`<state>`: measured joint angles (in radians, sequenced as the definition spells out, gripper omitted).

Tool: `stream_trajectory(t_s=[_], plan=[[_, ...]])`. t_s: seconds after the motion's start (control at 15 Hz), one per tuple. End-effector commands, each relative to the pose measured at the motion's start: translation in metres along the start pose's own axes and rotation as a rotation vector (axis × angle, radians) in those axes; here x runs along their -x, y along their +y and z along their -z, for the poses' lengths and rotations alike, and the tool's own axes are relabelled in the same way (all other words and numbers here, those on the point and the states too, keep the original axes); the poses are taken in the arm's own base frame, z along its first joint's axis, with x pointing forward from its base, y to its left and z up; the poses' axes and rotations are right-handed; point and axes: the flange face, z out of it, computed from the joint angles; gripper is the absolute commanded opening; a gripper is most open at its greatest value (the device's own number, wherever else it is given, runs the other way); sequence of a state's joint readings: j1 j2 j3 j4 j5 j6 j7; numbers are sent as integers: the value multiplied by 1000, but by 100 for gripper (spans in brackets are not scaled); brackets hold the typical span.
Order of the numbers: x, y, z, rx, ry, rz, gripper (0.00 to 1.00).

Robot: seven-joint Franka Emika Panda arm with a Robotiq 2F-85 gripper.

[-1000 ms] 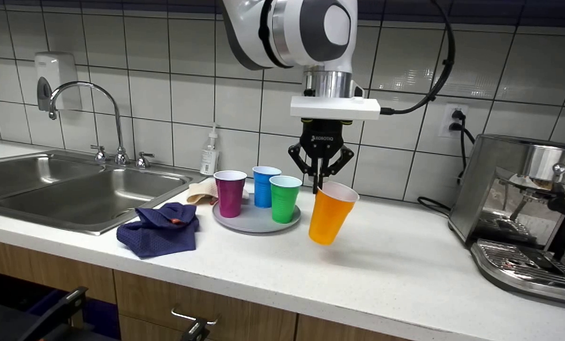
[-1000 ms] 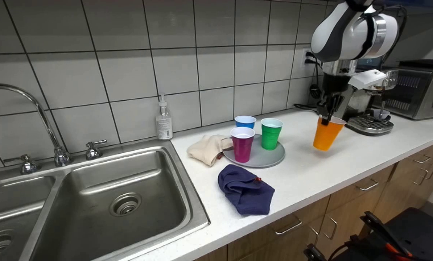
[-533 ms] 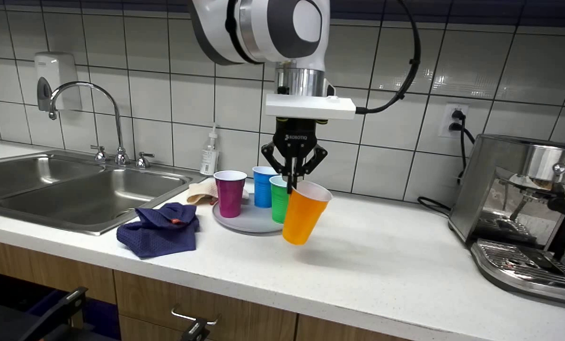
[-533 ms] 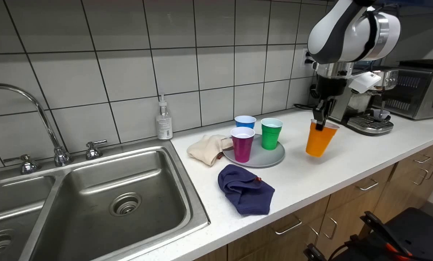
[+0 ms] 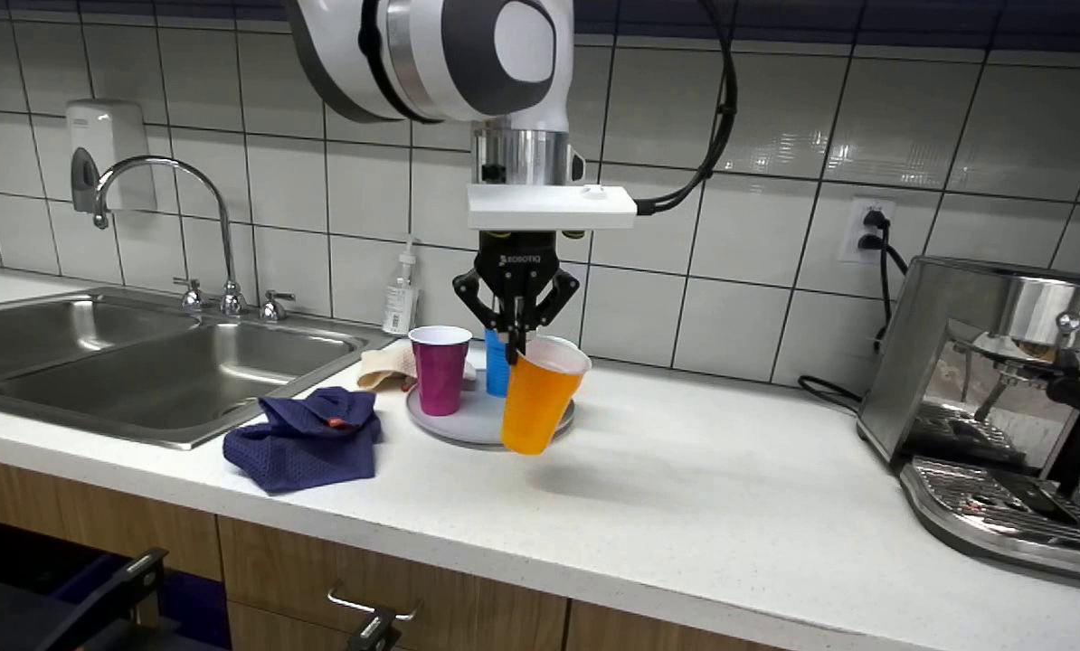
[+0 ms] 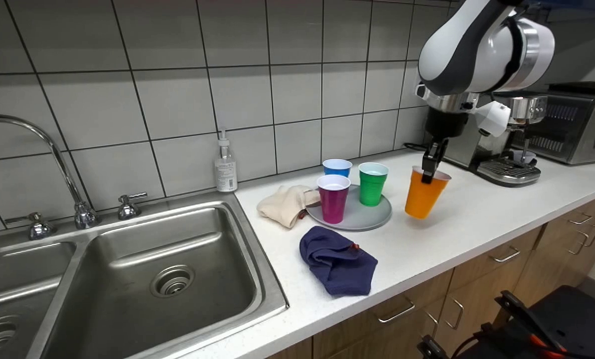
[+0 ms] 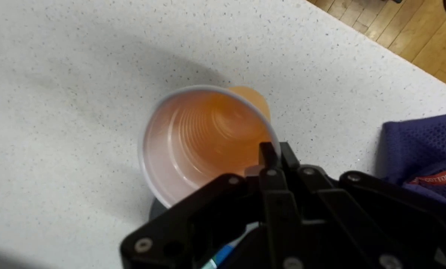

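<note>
My gripper [image 5: 515,351] is shut on the rim of an orange cup [image 5: 542,405], one finger inside the cup and one outside. The cup hangs tilted above the white counter. The grip also shows in the wrist view [image 7: 279,153], where the cup's inside [image 7: 208,138] looks empty. A grey plate [image 6: 367,223] holds a purple cup [image 6: 333,202], a blue cup [image 6: 337,167] and a green cup [image 6: 372,184], all upright. In an exterior view the orange cup overlaps the plate [image 5: 463,436] and hides the green cup; in the other it hangs apart from the plate.
A navy cloth [image 5: 309,443] lies near the counter's front edge, and a beige cloth [image 6: 285,205] lies beside the plate. A steel sink [image 5: 187,434], a soap bottle [image 5: 401,294] and a faucet [image 5: 225,226] are at one side. A coffee machine [image 5: 983,353] stands at the other.
My gripper has carried the tilted orange cup across the counter toward the plate. The plate, its cups and the cloths have not moved.
</note>
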<state>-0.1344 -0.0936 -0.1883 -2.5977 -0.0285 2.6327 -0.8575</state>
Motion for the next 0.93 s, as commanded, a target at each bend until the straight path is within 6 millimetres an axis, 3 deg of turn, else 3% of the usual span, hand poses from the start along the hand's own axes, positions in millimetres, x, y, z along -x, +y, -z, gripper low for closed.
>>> stream_trajectory(t_s=[0.0,0.87], plan=[[2,-13,11,33,60,97,1],[-7,-35,6,40,142,317,1]])
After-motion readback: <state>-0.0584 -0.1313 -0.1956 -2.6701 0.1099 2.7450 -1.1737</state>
